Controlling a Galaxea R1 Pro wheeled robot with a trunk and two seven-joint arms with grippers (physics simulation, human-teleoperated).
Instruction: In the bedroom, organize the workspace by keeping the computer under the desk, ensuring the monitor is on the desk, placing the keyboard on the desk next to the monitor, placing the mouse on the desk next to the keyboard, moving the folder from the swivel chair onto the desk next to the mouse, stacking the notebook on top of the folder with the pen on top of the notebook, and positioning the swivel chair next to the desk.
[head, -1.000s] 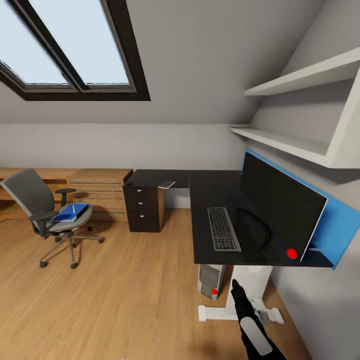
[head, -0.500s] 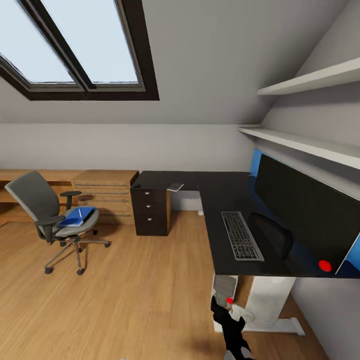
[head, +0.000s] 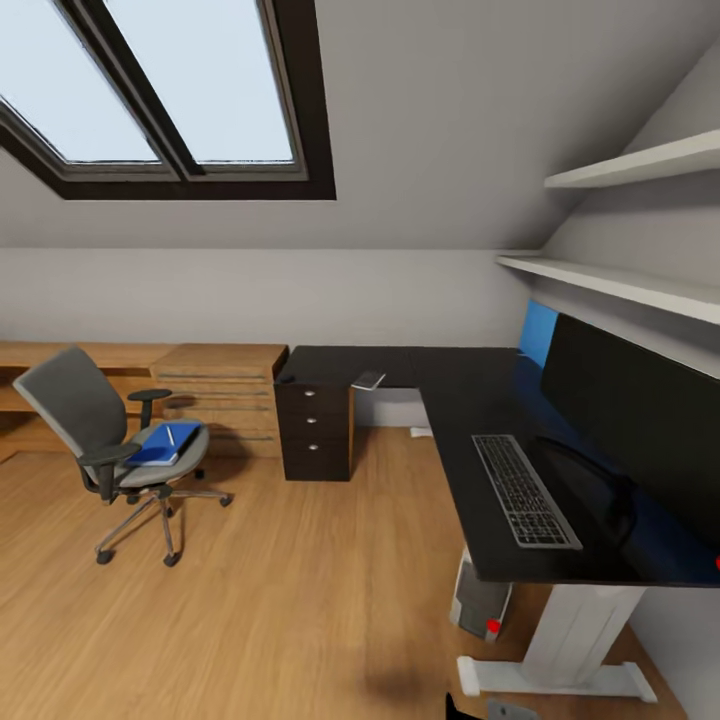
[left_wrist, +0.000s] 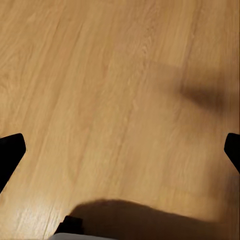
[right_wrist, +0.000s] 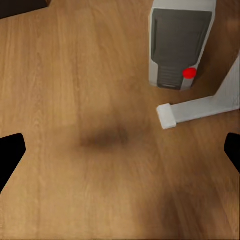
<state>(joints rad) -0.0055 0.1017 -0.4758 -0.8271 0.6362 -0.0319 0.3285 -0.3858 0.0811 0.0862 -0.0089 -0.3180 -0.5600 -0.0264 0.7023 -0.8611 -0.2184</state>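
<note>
The swivel chair (head: 100, 440) stands far left, carrying the folder (head: 165, 443). The desk (head: 440, 390) holds the keyboard (head: 525, 488) beside the monitor (head: 640, 410); the computer (head: 478, 602) sits beneath. No writing is legible. Both grippers (left_wrist: 120, 150) (right_wrist: 120, 150) hang spread wide and empty over the floor (head: 280, 590).

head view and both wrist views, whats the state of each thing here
computer: upright on the floor under the desk
monitor: standing on the desk
keyboard: flat on the desk, in front of the monitor
folder: lying on the swivel chair seat, a pale pen-like stick on it
swivel chair: upright, apart from the desk
drawer unit: drawers shut
left gripper: open, empty
right gripper: open, empty
</note>
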